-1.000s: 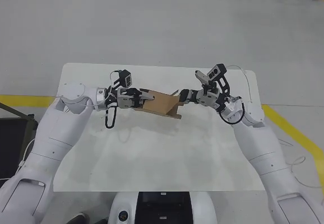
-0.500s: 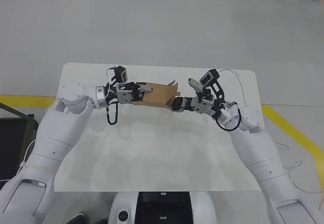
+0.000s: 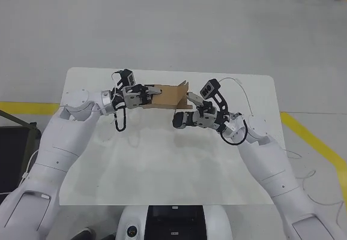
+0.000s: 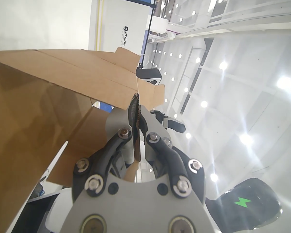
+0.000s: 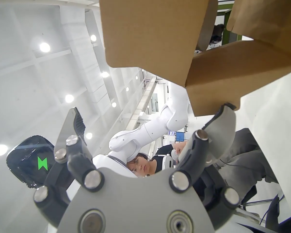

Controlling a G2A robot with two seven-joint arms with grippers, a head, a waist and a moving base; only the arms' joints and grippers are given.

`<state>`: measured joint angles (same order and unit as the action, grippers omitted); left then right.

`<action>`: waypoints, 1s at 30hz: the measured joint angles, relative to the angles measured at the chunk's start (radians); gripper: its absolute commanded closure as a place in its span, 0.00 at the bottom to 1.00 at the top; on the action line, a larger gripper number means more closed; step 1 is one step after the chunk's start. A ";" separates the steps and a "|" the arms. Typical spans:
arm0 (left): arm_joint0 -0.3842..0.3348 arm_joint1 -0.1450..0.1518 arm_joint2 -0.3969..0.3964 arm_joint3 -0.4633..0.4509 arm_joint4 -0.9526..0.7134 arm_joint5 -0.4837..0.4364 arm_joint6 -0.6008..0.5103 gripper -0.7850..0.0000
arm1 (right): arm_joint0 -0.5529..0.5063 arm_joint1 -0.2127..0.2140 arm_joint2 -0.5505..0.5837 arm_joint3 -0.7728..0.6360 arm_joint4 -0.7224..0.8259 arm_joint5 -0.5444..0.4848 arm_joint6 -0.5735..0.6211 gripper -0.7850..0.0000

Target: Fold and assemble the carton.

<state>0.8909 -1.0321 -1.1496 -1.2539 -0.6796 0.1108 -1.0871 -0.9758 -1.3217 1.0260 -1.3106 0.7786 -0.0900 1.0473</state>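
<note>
Brown cardboard carton [image 3: 168,96], partly unfolded, end flaps splayed

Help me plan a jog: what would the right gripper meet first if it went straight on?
Probably the carton: its loose flap lies straight ahead of the open right gripper, with one finger near another flap. Depth is unclear.

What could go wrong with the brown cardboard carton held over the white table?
The left gripper pinches only a thin flap edge of the brown cardboard carton, so it might slip or tear. The open right gripper has one finger at a flap corner; pushing there could twist the carton loose.
</note>
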 measured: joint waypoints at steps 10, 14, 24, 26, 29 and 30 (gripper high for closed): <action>-0.034 0.003 -0.028 0.099 -0.057 0.062 -0.105 1.00 | -0.034 0.022 0.086 -0.012 -0.059 -0.021 -0.020 0.00; -0.058 0.004 -0.040 0.146 -0.085 0.076 -0.149 1.00 | -0.065 0.040 0.148 -0.011 -0.098 -0.009 -0.040 0.00; -0.082 0.001 -0.045 0.142 -0.147 0.093 -0.240 1.00 | -0.063 0.039 0.122 0.060 -0.167 0.007 -0.094 0.00; -0.083 0.000 -0.042 0.130 -0.152 0.101 -0.254 1.00 | -0.055 0.035 0.106 0.081 -0.163 0.000 -0.095 0.00; -0.084 -0.001 -0.035 0.111 -0.156 0.111 -0.266 1.00 | -0.041 0.029 0.085 0.111 -0.164 -0.008 -0.091 0.00; -0.084 -0.002 -0.033 0.107 -0.160 0.115 -0.269 1.00 | -0.037 0.027 0.079 0.119 -0.165 -0.009 -0.091 0.00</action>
<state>0.8070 -1.0342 -1.1825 -1.1473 -0.8400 0.2260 -1.3556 -1.0132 -1.2942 1.1055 -1.1913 0.6139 -0.0992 0.9565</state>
